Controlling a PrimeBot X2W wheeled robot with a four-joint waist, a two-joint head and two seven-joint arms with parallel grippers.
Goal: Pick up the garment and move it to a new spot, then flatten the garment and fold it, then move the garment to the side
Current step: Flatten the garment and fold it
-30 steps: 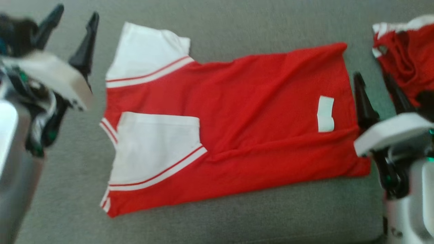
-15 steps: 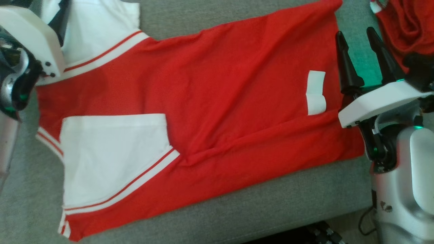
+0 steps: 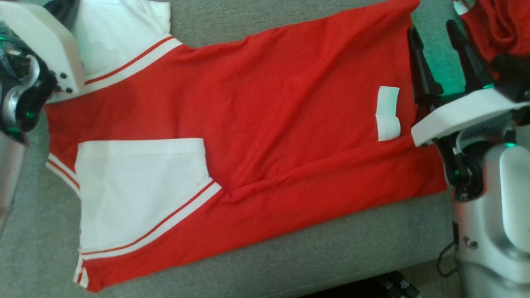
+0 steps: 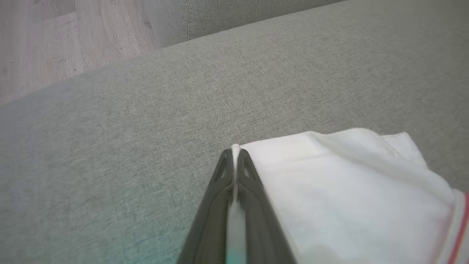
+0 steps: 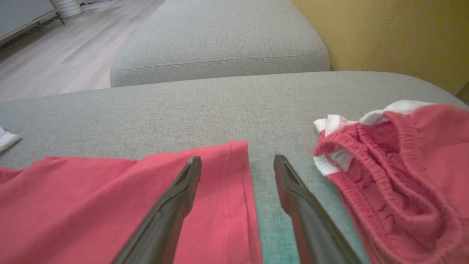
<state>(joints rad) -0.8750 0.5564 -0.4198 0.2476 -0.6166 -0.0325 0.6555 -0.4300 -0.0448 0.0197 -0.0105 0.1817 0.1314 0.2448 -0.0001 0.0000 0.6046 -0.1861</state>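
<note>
Garment sleeve (image 4: 329, 190) (white) pinched in left end effector (image 4: 234, 153), right end effector (image 5: 238, 161) agape

A grey fabric sofa seat (image 3: 290, 265) is stretching across the whole scene, its weave showing plainly. Near its right end a crumpled red knit piece with white ribbed trim (image 5: 395, 183) is lying in a heap, bunched and folded over on itself. Beyond the seat another grey cushion (image 5: 220, 44) is sitting with a stitched seam along its front edge. A mustard-yellow panel (image 5: 395, 33) is rising beside it, and pale wood flooring (image 4: 36, 44) is running off behind.
</note>
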